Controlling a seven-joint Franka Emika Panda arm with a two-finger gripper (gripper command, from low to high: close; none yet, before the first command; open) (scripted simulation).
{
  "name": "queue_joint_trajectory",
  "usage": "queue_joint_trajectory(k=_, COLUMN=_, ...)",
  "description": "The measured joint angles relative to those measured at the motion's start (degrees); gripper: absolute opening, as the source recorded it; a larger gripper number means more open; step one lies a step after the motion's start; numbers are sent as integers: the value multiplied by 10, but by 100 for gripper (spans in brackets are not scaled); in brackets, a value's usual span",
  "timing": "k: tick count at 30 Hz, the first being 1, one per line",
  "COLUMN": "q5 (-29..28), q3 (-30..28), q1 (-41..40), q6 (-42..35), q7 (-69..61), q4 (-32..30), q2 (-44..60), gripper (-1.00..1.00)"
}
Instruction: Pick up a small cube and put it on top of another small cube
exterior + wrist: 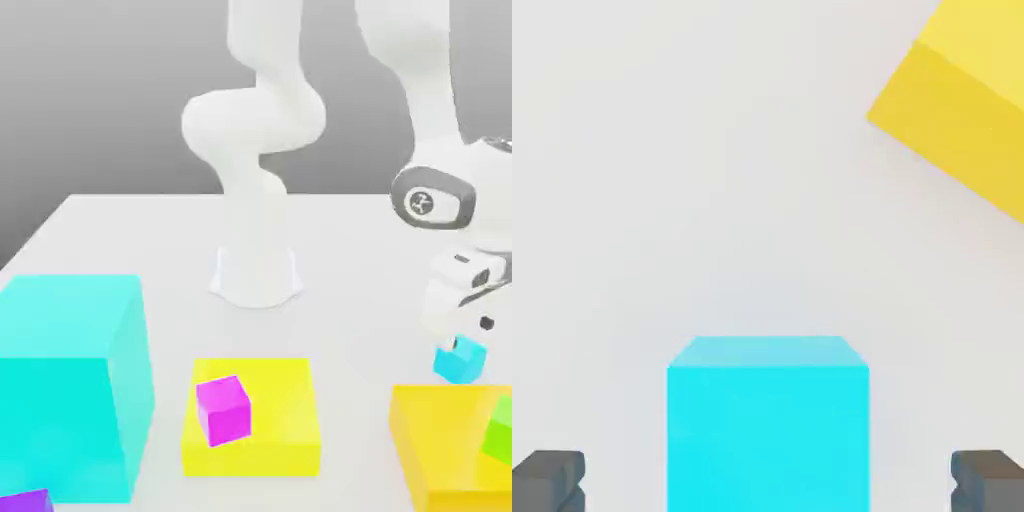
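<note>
A small cyan cube rests on the white table at the exterior view's right, beside a yellow block. My gripper hangs just above it. In the hand view the cyan cube lies between the two dark fingertips, which stand wide apart with a gap on each side, so the gripper is open and not touching it. A small magenta cube sits on a flat yellow block near the front middle. A small green cube sits on the yellow block at the right.
A large cyan cube stands at the exterior view's left, with a purple cube at its front corner. The arm's white base stands at mid-table. The yellow block lies close to the gripper in the hand view.
</note>
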Motion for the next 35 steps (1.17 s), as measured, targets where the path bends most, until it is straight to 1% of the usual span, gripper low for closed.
queue_joint_trajectory(k=1, q5=-18, q3=-23, q1=19, q6=14, q7=14, q4=4, q2=18, gripper=-100)
queue_joint_trajectory(k=6, q5=-19, q3=-23, q1=19, q6=15, q7=15, q4=4, q2=18, gripper=-100)
queue_joint_trajectory(k=7, q5=-29, q3=-35, q1=29, q6=22, q7=22, q4=7, q2=27, gripper=-100)
queue_joint_trajectory(k=8, q5=-23, q3=-28, q1=23, q6=17, q7=18, q4=5, q2=21, gripper=-100)
queue_joint_trajectory(k=11, q5=37, q3=26, q1=-18, q6=-19, q7=-27, q4=-7, q2=-27, gripper=-100)
queue_joint_trajectory(k=14, q5=122, q3=67, q1=-41, q6=-63, q7=-92, q4=-21, q2=-89, gripper=-100)
queue_joint_trajectory(k=16, q5=145, q3=69, q1=-55, q6=-98, q7=-126, q4=5, q2=-100, gripper=-100)
queue_joint_trajectory(k=18, q5=156, q3=63, q1=-70, q6=-135, q7=-157, q4=43, q2=-100, gripper=-100)
queue_joint_trajectory(k=28, q5=184, q3=16, q1=-149, q6=-320, q7=-299, q4=246, q2=-83, gripper=-100)
queue_joint_trajectory(k=29, q5=179, q3=12, q1=-151, q6=-315, q7=-302, q4=253, q2=-71, gripper=-100)
queue_joint_trajectory(k=31, q5=164, q3=4, q1=-149, q6=-283, q7=-295, q4=252, q2=-37, gripper=-100)
queue_joint_trajectory(k=32, q5=156, q3=0, q1=-146, q6=-265, q7=-291, q4=250, q2=-22, gripper=100)
queue_joint_trajectory(k=35, q5=156, q3=0, q1=-146, q6=-265, q7=-291, q4=250, q2=-22, gripper=100)
